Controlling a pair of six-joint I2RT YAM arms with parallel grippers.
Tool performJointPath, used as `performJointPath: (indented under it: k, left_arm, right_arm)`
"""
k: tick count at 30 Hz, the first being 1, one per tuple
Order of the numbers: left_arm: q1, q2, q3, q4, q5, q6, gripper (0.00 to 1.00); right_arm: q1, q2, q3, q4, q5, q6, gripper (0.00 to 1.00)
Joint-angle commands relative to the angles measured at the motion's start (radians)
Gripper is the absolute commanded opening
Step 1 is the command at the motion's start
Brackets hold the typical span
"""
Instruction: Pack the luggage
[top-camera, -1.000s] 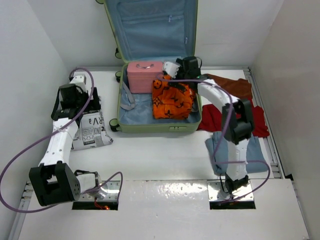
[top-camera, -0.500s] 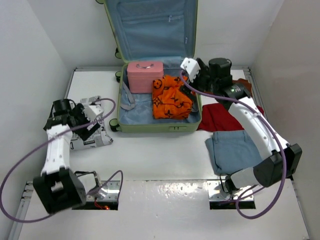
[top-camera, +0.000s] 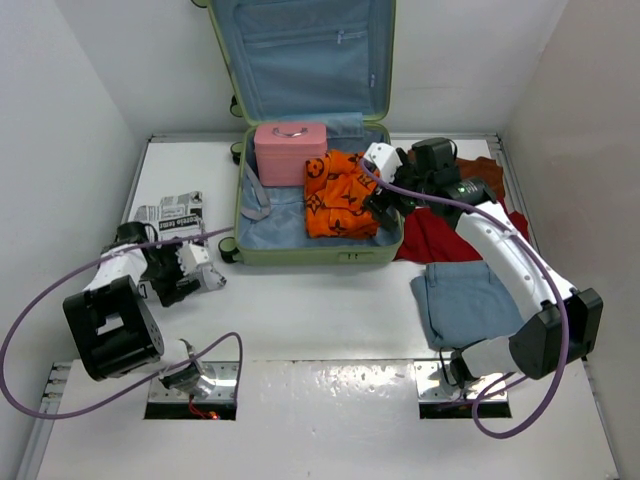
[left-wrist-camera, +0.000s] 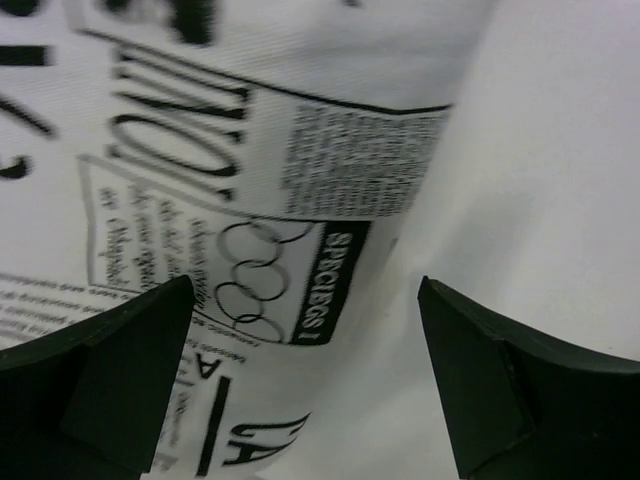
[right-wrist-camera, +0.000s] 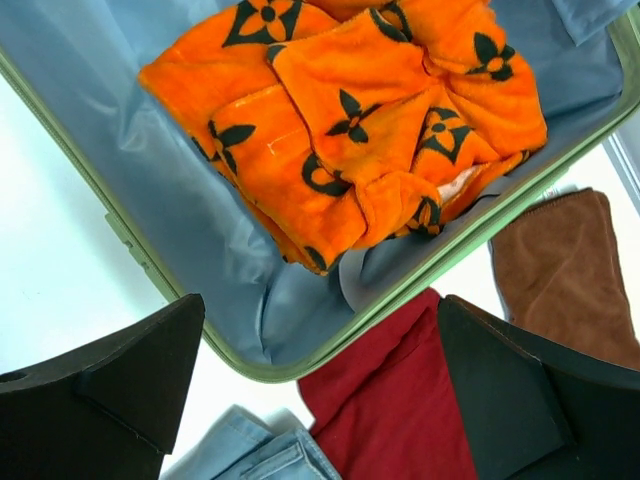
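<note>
Well, the luggage (top-camera: 318, 256) lies open at 12 o'clock on the white surface (top-camera: 320, 310). Its lid stands up against the back wall, and the inside is light blue. A small pink case (top-camera: 290, 152) sits in the tub at 11 o'clock. An orange cloth (top-camera: 343, 195) with black flower shapes lies just beside it, on the 3 o'clock side of the tub.

The right tool (top-camera: 378, 182) hangs over the 3 o'clock edge of the luggage, above the orange cloth. Its two fingers stand wide apart and there is nothing in them. In the right wrist view, the green rim and the orange cloth show between the fingers.

Outside the luggage, a red cloth (top-camera: 432, 238) lies at 3 o'clock, touching the green wall. A brown cloth (top-camera: 478, 172) lies at 2 o'clock, partly hidden by the arm. Blue jeans (top-camera: 468, 302) lie folded at 4 o'clock, near the red cloth.

The left tool (top-camera: 206, 268) is low at 8 o'clock, well apart from the luggage. Its fingers are wide apart too, and it holds nothing. A white cloth (top-camera: 172, 212) with black newspaper print lies at 9 o'clock. In the left wrist view, the edge of that cloth and the bare surface show between the fingers. I cannot tell if the fingers touch the cloth.
</note>
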Motion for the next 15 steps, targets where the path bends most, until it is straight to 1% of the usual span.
performJointPath:
  k: [1,3,5,6,7,10,11,13,15]
  left_arm:
    - [-0.002,-0.025,-0.065,0.048,0.0,0.129,0.99]
    - [-0.002,-0.025,-0.09,0.071,-0.009,0.141,0.99]
    - [-0.002,-0.011,-0.122,0.155,-0.009,0.128,0.99]
    - [-0.002,0.005,-0.122,0.187,-0.02,0.111,0.99]
    - [-0.002,0.015,-0.134,0.263,-0.02,0.073,0.99]
    - [-0.012,0.064,-0.145,0.357,-0.044,0.033,0.99]
    - [-0.012,0.073,-0.145,0.418,-0.053,0.016,0.99]
    - [-0.012,0.102,-0.145,0.451,-0.054,0.006,0.99]
    - [-0.012,0.125,-0.145,0.451,-0.044,0.04,0.92]
  right_arm:
    - [-0.005,-0.017,0.038,-0.005,0.004,0.027,0.98]
    - [-0.003,-0.01,0.046,-0.011,0.008,0.025,0.98]
    - [-0.005,-0.003,0.057,-0.017,0.01,0.025,0.98]
    - [-0.005,0.0,0.06,-0.021,0.011,0.027,0.98]
    - [-0.005,0.003,0.066,-0.021,0.011,0.028,0.98]
    - [-0.002,0.006,0.071,-0.021,0.016,0.027,0.98]
    - [0.0,0.005,0.072,-0.022,0.019,0.025,0.98]
    - [0.007,0.002,0.069,-0.028,0.02,0.021,0.98]
    - [0.011,0.002,0.063,-0.03,0.022,0.017,0.97]
